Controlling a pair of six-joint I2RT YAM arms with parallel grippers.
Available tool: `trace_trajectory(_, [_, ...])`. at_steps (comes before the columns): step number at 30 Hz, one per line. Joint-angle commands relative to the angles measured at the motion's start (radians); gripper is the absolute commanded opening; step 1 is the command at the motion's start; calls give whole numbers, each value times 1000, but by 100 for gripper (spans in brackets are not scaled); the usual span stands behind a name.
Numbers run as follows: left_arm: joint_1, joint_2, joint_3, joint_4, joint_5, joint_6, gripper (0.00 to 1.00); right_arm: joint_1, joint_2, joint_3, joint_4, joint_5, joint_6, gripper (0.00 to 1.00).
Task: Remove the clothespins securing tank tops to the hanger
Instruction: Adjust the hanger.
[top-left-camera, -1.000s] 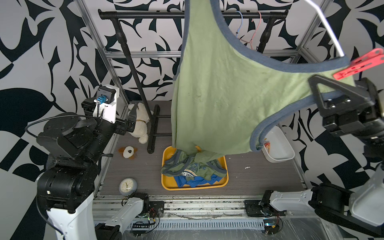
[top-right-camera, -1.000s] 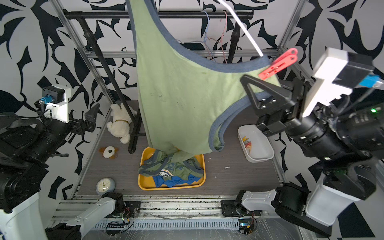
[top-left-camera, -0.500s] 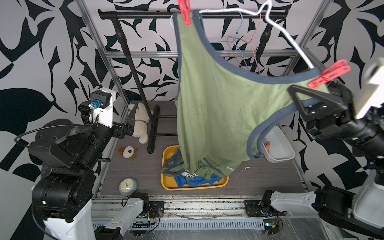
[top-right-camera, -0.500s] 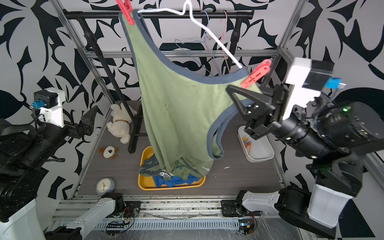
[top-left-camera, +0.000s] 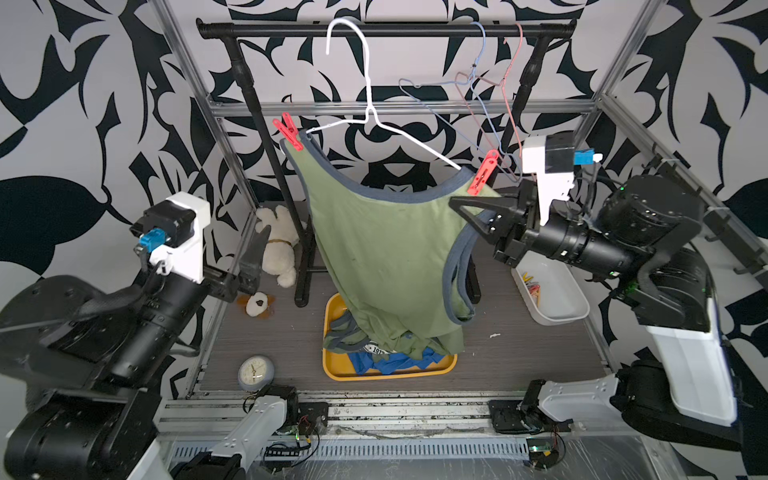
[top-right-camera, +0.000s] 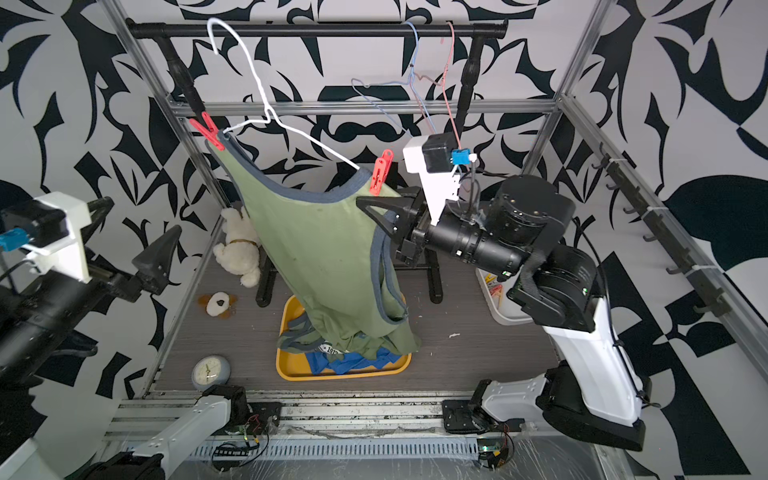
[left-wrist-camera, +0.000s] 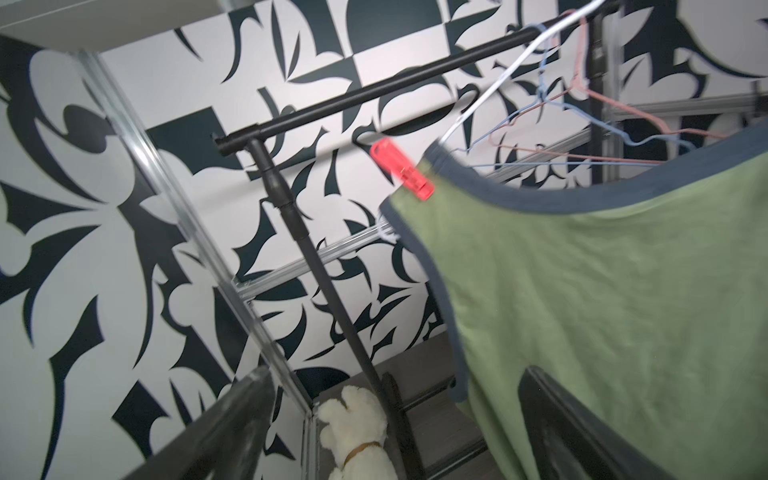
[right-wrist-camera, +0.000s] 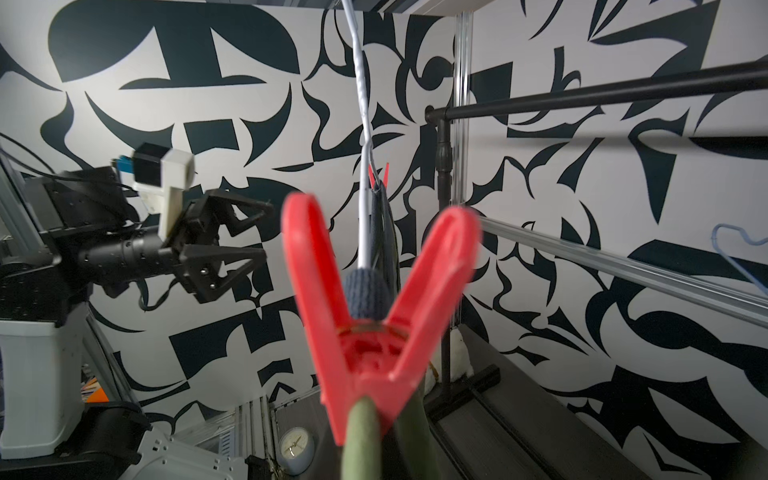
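While its fingers are pressing tightly together, the right gripper is pinching the olive tank top at the shoulder, just beneath the nearer red clothespin. The right wrist view is showing that pin close up, tails flared, nose biting the grey trim against the white hanger. The left gripper is hovering with its jaws spread wide and nothing between them, well apart from the cloth. Its wrist camera is looking toward the farther red clothespin, which is clamping the other shoulder at the hanger's opposite end.

The hanger is hanging tilted; its hook is not sitting on the black rail. The shirt's hem is trailing into the yellow tray, where the other tank tops are lying heaped, and loose pins are lying in the white bin.

By my reading, the last shirt is being freed, with one arm steadying it and two pins remaining. The next move is calling for the open gripper to close on a pin's flared tails, squeezing until the nose is letting go, then drawing it clear of the wire.
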Motion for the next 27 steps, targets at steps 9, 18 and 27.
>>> trace_trajectory(9, [4, 46, 41, -54, 218, -19, 96, -3, -45, -176, 218, -144, 19, 0])
trace_trajectory(18, [4, 118, 29, 0, 277, -13, 98, -3, -81, -317, 254, -231, -10, 0])
trace_trajectory(27, [4, 176, 53, -27, 461, -4, 99, -4, -81, -385, 252, -303, -42, 0])
